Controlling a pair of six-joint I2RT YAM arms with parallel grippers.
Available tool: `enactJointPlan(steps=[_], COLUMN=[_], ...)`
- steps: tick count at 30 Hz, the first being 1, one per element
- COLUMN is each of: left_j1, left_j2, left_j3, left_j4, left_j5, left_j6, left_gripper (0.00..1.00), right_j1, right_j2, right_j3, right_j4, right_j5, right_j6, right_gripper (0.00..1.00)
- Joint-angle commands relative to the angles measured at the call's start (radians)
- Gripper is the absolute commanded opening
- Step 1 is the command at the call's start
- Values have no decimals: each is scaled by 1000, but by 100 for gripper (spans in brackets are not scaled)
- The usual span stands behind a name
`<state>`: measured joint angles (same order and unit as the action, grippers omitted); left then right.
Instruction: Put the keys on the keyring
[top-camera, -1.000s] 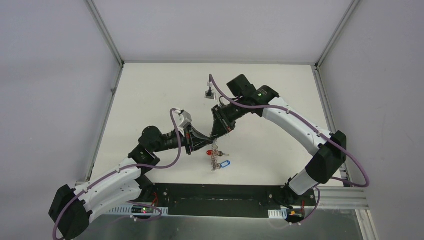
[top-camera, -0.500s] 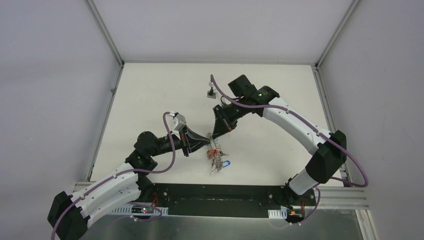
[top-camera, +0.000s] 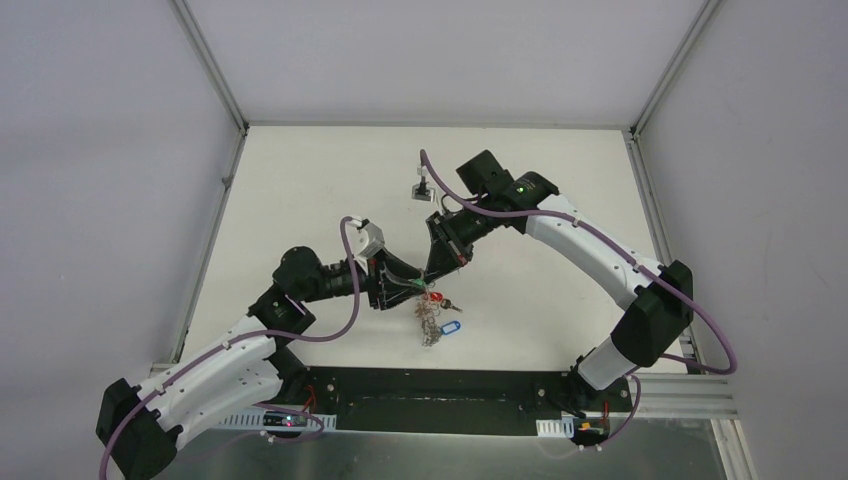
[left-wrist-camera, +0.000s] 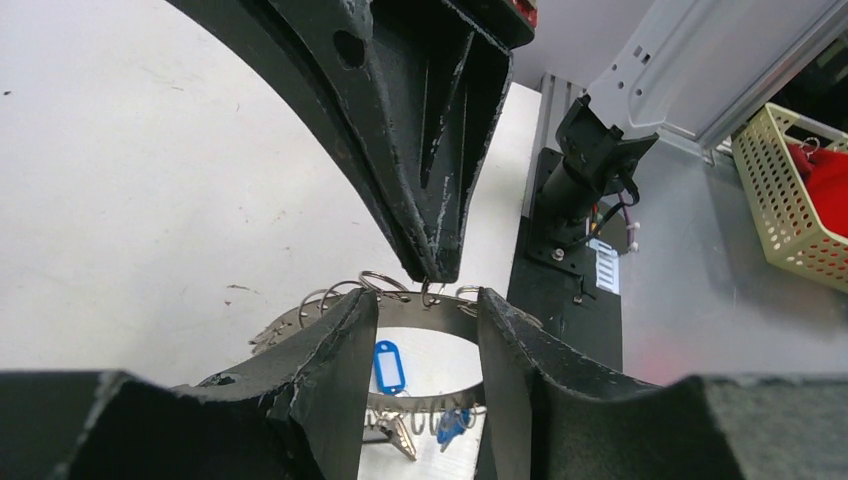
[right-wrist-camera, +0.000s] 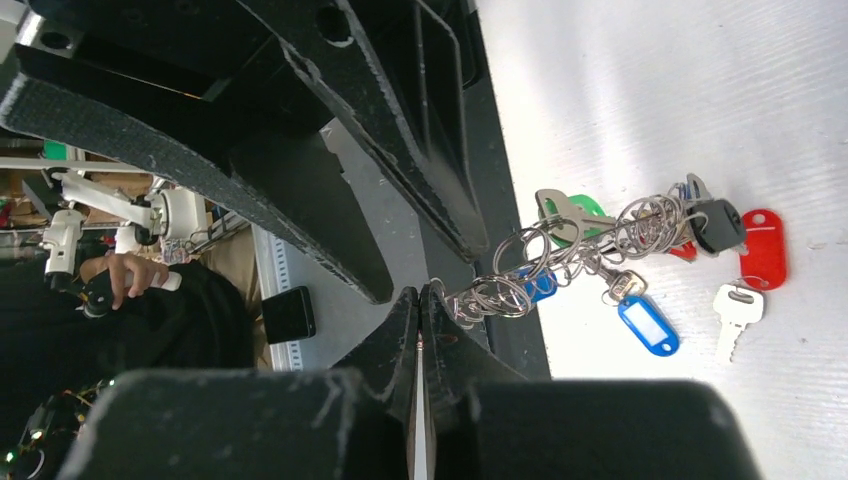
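Observation:
The keyring (left-wrist-camera: 415, 318), a flat grey band edged with wire loops, hangs over the table's middle (top-camera: 430, 312). My right gripper (top-camera: 432, 282) is shut on a loop at its rim (right-wrist-camera: 420, 293). My left gripper (left-wrist-camera: 425, 303) is open, its fingers (left-wrist-camera: 335, 370) standing across the ring; whether they touch it I cannot tell. A red tag (right-wrist-camera: 765, 250) with a silver key (right-wrist-camera: 735, 305) lies at the bundle's end. A blue tag (right-wrist-camera: 648, 325) hangs below (top-camera: 450, 327). Green-tagged (right-wrist-camera: 585, 210) and black-headed (right-wrist-camera: 715, 225) keys sit among the loops.
My right arm's small black-and-white wrist camera is above the table behind the grippers. The black mounting plate (top-camera: 450, 400) runs along the near edge. A cream basket (left-wrist-camera: 790, 190) sits off the table. Metal frame posts (top-camera: 210, 70) bound the white tabletop.
My left gripper was shut and now stands open at the ring, after dipping toward its base and coming back. The key bundle swayed. The right gripper stayed shut in place.

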<state>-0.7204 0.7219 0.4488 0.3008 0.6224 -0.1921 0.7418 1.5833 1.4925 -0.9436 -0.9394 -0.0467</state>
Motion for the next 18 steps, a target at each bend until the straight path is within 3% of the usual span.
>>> enactJointPlan(steps=[1,4,8,15,18], left_j1=[-7,-7,-6,-7,-7], left_j2=[31,44,53,71,74], left_j3=[64,74,89,106,105], left_j4=[-31,-36,-50,-23,-2], left_j5=[65,76,105,185,205], left_j6=[78,108,154,179,183], left_gripper=[43,43,33,28,14], right_j1=[8,10,13,22,25], right_j2=[-3,-2,-1,12,12], right_j3=[54,57,57,57,60], right_j4=[-19,-21,-12,-9,-6], right_j5=[-115,-128,-155,-157,-149], right_j6=[-58,-63,-59,-51,-49], right_gripper=[0,0,0,0,0])
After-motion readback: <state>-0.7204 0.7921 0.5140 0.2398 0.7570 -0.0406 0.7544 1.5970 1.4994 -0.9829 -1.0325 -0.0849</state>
